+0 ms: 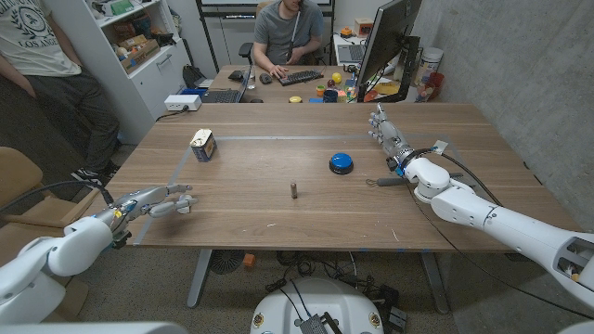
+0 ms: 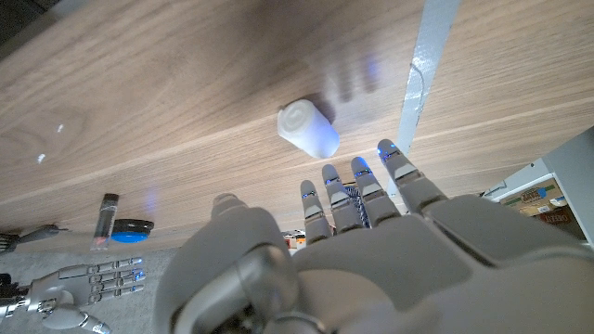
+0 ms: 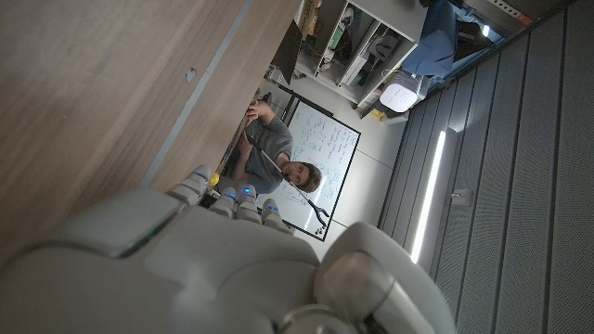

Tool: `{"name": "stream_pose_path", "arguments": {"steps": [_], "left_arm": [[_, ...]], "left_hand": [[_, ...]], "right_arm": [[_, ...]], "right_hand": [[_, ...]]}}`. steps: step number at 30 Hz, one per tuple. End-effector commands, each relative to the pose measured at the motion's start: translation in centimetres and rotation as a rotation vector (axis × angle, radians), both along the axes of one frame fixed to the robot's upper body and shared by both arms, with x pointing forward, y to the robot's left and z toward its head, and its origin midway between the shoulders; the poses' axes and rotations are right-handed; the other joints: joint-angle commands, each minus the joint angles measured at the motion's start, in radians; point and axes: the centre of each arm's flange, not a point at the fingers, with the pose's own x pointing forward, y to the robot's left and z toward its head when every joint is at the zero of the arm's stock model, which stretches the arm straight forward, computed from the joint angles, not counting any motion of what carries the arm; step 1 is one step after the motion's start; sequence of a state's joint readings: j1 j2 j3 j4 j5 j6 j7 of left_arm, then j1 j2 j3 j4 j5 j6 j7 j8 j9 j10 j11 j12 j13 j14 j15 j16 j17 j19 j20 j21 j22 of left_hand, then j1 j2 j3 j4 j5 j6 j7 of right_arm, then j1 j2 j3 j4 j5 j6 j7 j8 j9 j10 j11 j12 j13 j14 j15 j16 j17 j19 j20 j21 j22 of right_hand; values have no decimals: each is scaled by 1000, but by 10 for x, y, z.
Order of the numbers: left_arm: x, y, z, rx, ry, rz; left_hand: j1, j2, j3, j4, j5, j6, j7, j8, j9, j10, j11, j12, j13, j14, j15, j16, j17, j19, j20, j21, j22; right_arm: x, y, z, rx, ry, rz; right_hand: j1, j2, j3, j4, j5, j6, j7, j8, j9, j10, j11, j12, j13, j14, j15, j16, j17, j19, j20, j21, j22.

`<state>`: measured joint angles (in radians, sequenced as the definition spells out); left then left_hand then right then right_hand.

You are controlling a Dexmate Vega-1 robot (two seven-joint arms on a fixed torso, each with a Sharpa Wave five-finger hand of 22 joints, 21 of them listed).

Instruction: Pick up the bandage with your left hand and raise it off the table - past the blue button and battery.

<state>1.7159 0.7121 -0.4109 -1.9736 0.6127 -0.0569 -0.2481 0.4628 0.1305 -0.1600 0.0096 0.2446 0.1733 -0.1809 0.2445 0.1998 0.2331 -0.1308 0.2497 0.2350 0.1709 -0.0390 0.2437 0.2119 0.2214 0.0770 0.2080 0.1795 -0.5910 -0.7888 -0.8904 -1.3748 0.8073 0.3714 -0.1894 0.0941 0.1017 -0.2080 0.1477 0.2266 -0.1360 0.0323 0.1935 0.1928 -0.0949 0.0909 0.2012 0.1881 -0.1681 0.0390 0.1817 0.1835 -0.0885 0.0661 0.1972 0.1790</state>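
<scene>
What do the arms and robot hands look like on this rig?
Both arms have smooth white rounded shells with black cables running along them. The left robot hand and right robot hand are silver-grey metal with segmented fingers; blue lights glow on the fingers in the wrist views.

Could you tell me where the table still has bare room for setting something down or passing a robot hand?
Bare wood lies between the bandage roll and the blue button, and along the near edge before the upright battery. It is tighter between the button and the right robot hand, and around the left robot hand.
</scene>
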Motion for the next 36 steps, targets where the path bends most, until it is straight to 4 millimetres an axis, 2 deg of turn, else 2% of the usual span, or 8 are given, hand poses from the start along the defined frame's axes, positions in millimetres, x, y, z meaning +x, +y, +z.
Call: {"name": "stream_pose_path", "arguments": {"steps": [1,7,15,22,26,29,31,36], "left_arm": [[7,0,0,29,-2,28],[13,0,-7,31,-2,39],[20,0,-15,28,5,44],[26,0,-21,24,6,46],[29,-4,-24,32,9,44],[31,-6,-26,25,8,41],[33,-7,-28,18,11,40],[35,-13,-32,8,-5,43]], "left_hand": [[18,1,1,-12,6,2,-10,10,3,4,-4,-5,4,-3,-41,0,3,6,2,-1,1],[127,56,77,-58,18,12,-11,14,4,15,-11,-5,8,15,-52,2,7,35,-3,4,3],[195,66,136,-84,24,21,-16,17,5,23,-20,-4,11,28,-61,3,12,52,-8,7,4],[288,82,248,-102,34,42,-14,25,9,34,-20,-2,16,51,-71,12,25,87,-14,18,9],[381,83,383,-107,38,70,-16,35,13,53,-26,1,21,90,-88,28,44,163,-47,52,22],[432,85,456,-111,36,79,-14,39,15,60,-30,1,25,110,-97,36,56,191,-60,73,33],[475,83,521,-112,30,107,-9,51,18,77,-34,4,29,132,-107,46,70,220,-72,99,46],[564,82,636,-125,13,179,-10,88,29,98,-41,4,37,180,-128,70,104,287,-96,174,88]], "right_arm": [[-8,-2,6,-14,-34,20],[-8,-3,8,-11,-36,27],[-7,-1,12,-18,-45,35],[-6,-1,13,-4,-43,41],[-5,-3,14,-3,-42,39],[-5,-3,15,-3,-45,38],[-5,-4,16,-4,-45,39],[-5,-5,17,-6,-50,39]], "right_hand": [[-1,23,-1,0,4,-6,-1,5,4,-7,-2,8,2,-42,-4,8,4,-8,-1,3,5],[-1,22,-1,0,4,-5,0,6,4,-6,-2,8,2,-42,-5,8,4,-8,-1,3,5],[-1,22,0,0,4,-6,1,5,4,-7,-2,8,2,-41,-6,9,4,-7,-1,3,5],[-1,22,0,0,4,-6,1,6,3,-7,-4,8,1,-41,-8,9,4,-7,-1,3,5],[-1,22,0,0,4,-6,1,5,3,-7,-5,8,1,-41,-7,8,4,-7,0,3,5],[-1,22,0,0,4,-6,1,6,3,-7,-4,8,1,-41,-8,8,4,-7,0,3,5],[-1,22,0,0,4,-6,1,6,3,-8,-6,7,1,-41,-8,8,4,-7,1,3,5],[-1,22,0,0,4,-7,1,5,3,-10,-5,7,1,-41,-8,8,4,-7,0,4,5]]}}
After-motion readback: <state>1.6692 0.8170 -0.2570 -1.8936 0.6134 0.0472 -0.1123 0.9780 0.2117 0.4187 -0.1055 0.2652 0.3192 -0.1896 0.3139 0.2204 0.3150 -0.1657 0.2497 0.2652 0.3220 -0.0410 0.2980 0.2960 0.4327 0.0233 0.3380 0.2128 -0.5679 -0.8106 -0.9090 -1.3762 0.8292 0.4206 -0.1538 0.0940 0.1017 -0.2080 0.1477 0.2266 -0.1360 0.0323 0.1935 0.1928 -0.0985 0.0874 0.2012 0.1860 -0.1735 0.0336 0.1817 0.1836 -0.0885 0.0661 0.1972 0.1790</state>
